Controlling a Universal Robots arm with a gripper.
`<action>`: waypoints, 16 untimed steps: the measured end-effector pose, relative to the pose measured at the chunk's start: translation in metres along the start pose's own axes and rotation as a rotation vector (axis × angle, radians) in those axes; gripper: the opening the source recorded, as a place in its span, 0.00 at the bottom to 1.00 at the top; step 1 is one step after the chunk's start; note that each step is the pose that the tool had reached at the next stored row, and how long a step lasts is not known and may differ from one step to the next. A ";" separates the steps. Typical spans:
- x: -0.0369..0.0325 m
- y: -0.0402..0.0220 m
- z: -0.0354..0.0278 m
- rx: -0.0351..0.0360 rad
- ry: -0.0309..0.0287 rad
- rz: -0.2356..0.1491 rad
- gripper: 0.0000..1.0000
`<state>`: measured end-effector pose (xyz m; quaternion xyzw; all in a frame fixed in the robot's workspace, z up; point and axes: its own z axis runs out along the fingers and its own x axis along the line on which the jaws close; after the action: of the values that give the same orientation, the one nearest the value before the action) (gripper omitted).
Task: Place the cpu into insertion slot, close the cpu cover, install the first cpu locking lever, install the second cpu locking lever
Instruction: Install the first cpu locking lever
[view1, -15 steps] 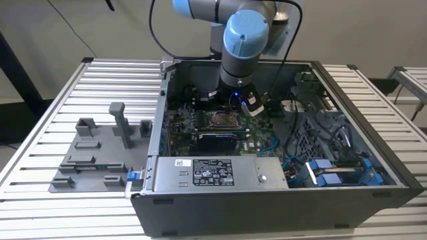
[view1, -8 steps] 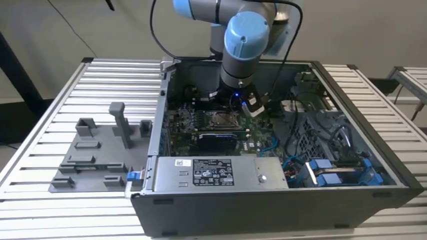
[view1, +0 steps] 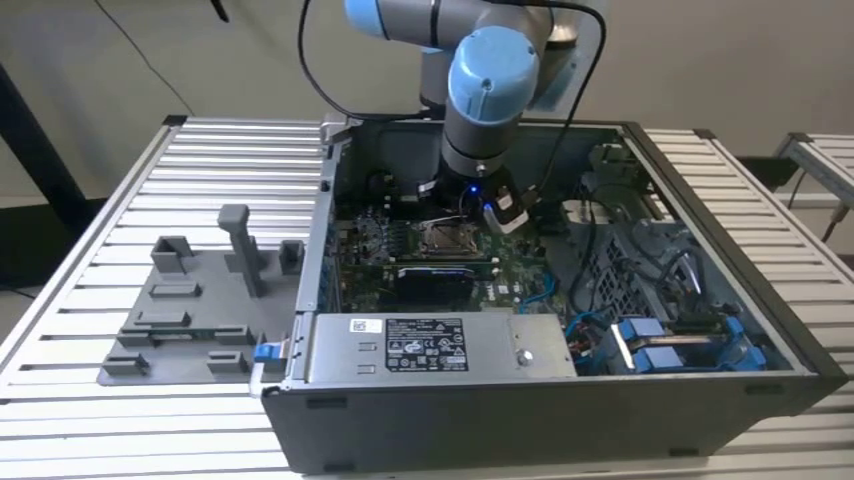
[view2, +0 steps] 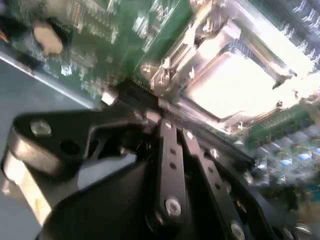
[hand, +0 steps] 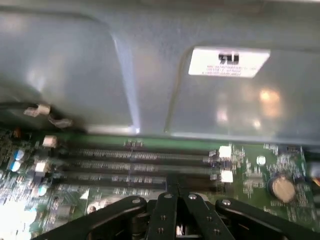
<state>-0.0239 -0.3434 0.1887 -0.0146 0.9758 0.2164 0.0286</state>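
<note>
So we had the arm (view1: 491, 90) reaching down into the open PC case (view1: 561, 400), which sat on a slatted metal surface (view1: 200, 160), with a grey plastic fixture (view1: 200, 300) lying beside the case toward the exterior view's left. In the exterior view the gripper (view1: 467, 200) hung low over the green board (view1: 360, 260), just behind the slot (view1: 447, 238), which sat about mid-board with the black memory strips in front of it. In the second wrist view the cpu (view2: 235, 82) was already seated in the slot (view2: 175, 60), its pale metal top catching a lot of glare, and the silvery cover (view2: 210, 45) looked to be lying around it, though we couldn't tell for sure whether it was fully flat or whether either lever was latched. The fingers (view2: 172, 150) looked pressed together in that view, two dark linked bars running side by side with nothing between them, their tips near the edge of the slot; we couldn't say if they touched it. In the first wrist view the gripper (hand: 177, 212) sat over the board beside the long memory slots (hand: 140, 165), with the grey case wall (hand: 125, 75) and its white sticker (hand: 229, 62) behind, and a coin cell (hand: 282, 187) off to one side.
</note>
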 end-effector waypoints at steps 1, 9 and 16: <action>-0.0002 0.0010 -0.0023 -0.0017 -0.0001 0.000 0.11; 0.0054 0.0112 -0.0240 -0.0037 0.0006 0.001 0.11; 0.0308 0.0147 -0.0271 -0.0036 0.0004 0.001 0.11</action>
<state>-0.0566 -0.3421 0.2175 -0.0140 0.9754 0.2182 0.0282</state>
